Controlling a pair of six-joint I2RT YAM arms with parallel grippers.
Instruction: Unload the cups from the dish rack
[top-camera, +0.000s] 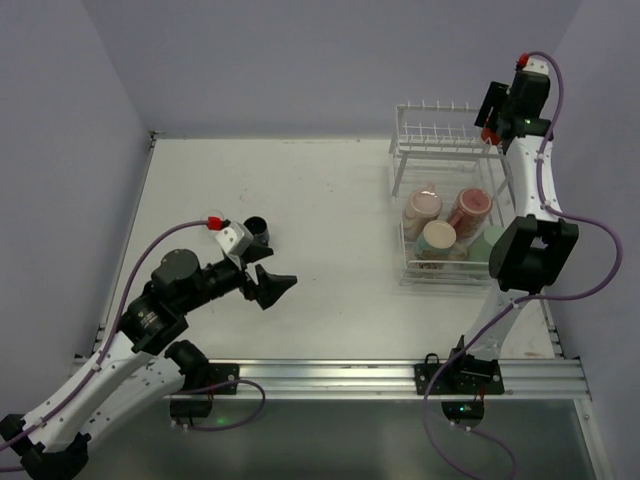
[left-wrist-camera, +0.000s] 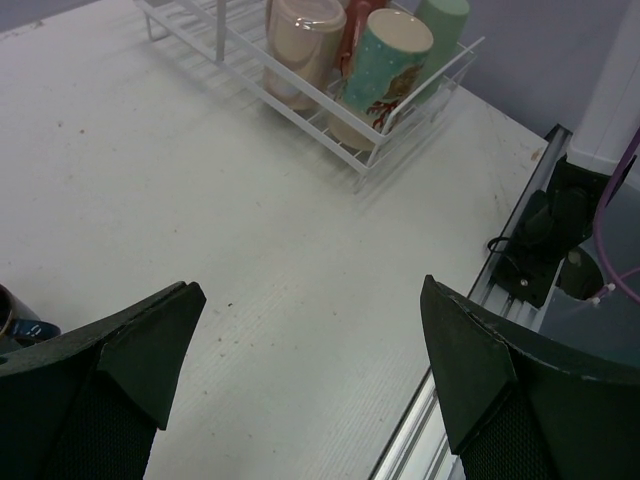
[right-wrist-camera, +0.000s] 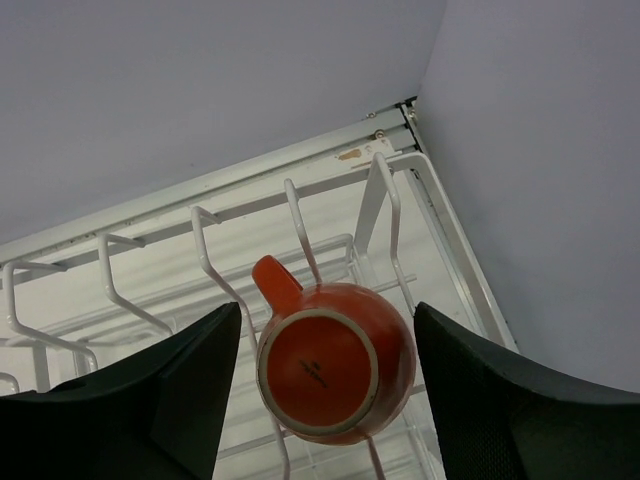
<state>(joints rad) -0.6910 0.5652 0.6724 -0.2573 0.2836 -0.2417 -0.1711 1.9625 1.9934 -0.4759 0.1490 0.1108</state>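
Left gripper (top-camera: 268, 272), overhead view: gapes wide, holds nothing, hangs near small dark blue handled mug (top-camera: 257, 228) on white table (top-camera: 320, 200). Right gripper (top-camera: 492, 118): sits high at upper shelf of white wire two-tier dish rack (top-camera: 430, 130), four larger mugs (top-camera: 437, 237) in lower tier. Left wrist view: spread fingers (left-wrist-camera: 150, 350), rack beyond. Right wrist view: parted jaws flank small orange-red mug (right-wrist-camera: 335, 365) hung on prong (right-wrist-camera: 300, 225), base toward camera; contact unclear.

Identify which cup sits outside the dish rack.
The small dark blue cup, on the table beside the left gripper. The other cups in view all sit in or on the white rack.
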